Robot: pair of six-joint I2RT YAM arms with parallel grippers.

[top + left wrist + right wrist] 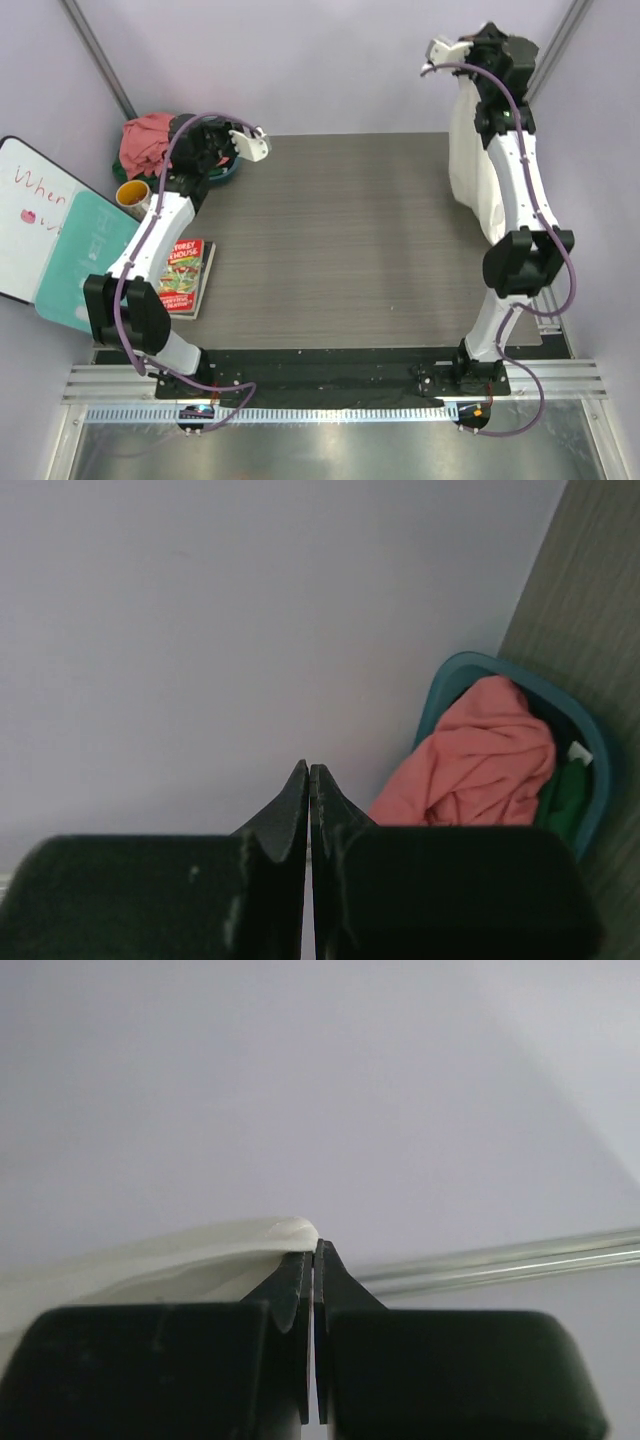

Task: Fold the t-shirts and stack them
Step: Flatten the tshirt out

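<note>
My right gripper (470, 72) is raised high at the back right and is shut on the white t-shirt (466, 150), which hangs down from it to the table. In the right wrist view the white cloth (200, 1255) runs into the closed jaw tips (314, 1250). My left gripper (200, 135) is shut and empty beside the teal basin (226, 177) at the back left. The salmon-pink t-shirt (148, 140) lies bunched in the basin, as the left wrist view (480, 760) also shows. The dark green t-shirt (565, 792) lies beside it in the basin (597, 742).
A red book (185, 275) lies at the table's left edge. A whiteboard (30, 215) and a teal board (85, 255) lean off the left side, with a yellow cup (132, 193) by them. Walls close in at the back and sides.
</note>
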